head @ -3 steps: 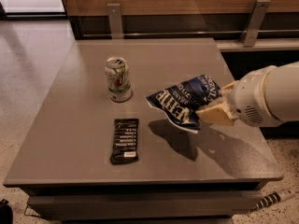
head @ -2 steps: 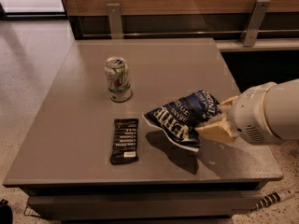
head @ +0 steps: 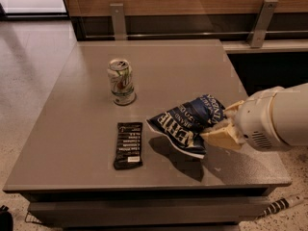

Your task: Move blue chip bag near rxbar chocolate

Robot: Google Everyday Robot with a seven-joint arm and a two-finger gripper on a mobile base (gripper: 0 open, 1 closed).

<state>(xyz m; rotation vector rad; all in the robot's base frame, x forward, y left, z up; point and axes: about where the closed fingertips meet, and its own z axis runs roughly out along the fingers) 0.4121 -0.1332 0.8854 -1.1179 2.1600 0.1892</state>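
The drink can (head: 121, 81) stands upright on the table (head: 72, 129); what it holds cannot be seen. The gripper (head: 222, 125), at the right, is letting go of the right end of the blue chip bag (head: 186, 121), just above the table, right of the chocolate bar (head: 128, 145) and apart from it. The bag is lower and slightly nearer the bar than a second ago.

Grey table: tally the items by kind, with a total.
Crinkled navy-blue foil chip bag: 1, being released by the gripper at the grey table's right edge
Flat black rectangular bar wrapper: 1
Silver-green drink can: 1
Total: 3
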